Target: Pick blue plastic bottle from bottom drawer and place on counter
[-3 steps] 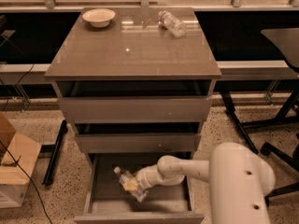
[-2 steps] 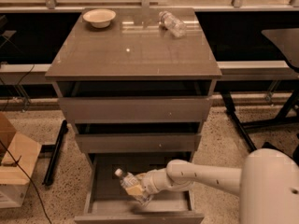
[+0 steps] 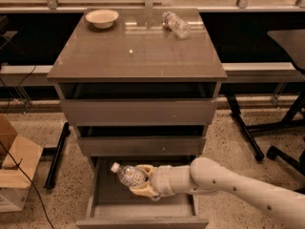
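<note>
Camera view shows the blue plastic bottle (image 3: 128, 175), cap tilted up-left, clamped in the end effector (image 3: 143, 181) over the open bottom drawer (image 3: 99, 200), so draw it outward clear of the drawer fronts (image 3: 140, 146) above before rising to the tabletop (image 3: 138, 56), the arm (image 3: 238, 185) reaching in low from the view's lower right.

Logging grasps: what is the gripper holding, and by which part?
The gripper, over the open bottom drawer, holds the small clear white-capped plastic bottle by its lower body.
</note>
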